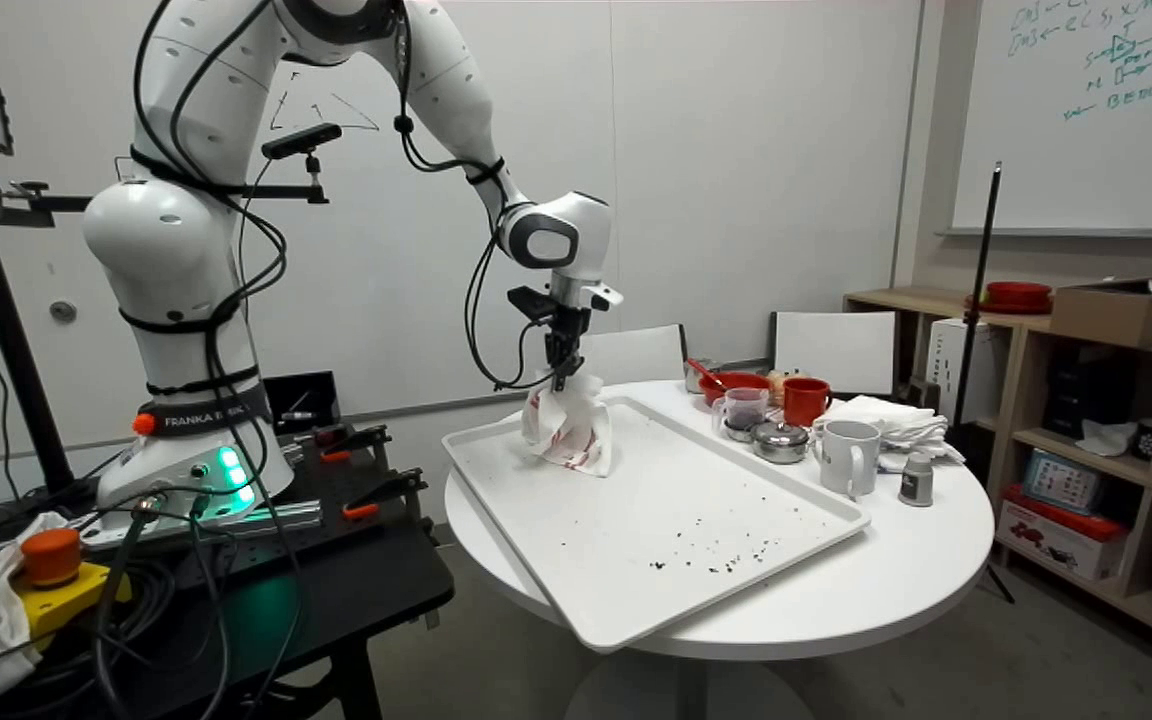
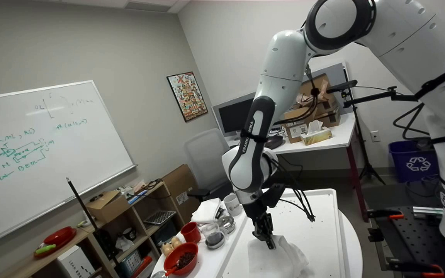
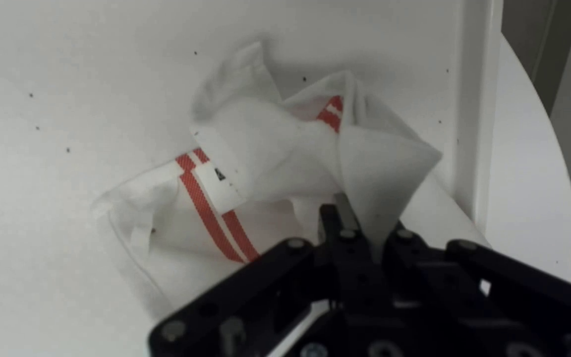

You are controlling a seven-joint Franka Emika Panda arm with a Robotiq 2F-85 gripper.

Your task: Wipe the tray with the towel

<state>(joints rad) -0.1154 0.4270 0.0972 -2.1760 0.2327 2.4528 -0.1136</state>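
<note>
A red mug [image 2: 191, 233] stands near a red bowl [image 2: 174, 255].

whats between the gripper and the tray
The red-striped towel: in an exterior view, the gripper pinches its top, and it drapes down to the tray.

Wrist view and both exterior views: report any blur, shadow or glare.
In the wrist view, the end effector looks dark and soft-edged, and a faint shadow borders the towel on the tray; in an exterior view, the whiteboard shows a pale streak, probably glare; in an exterior view, the green base lights glow brightly.
</note>
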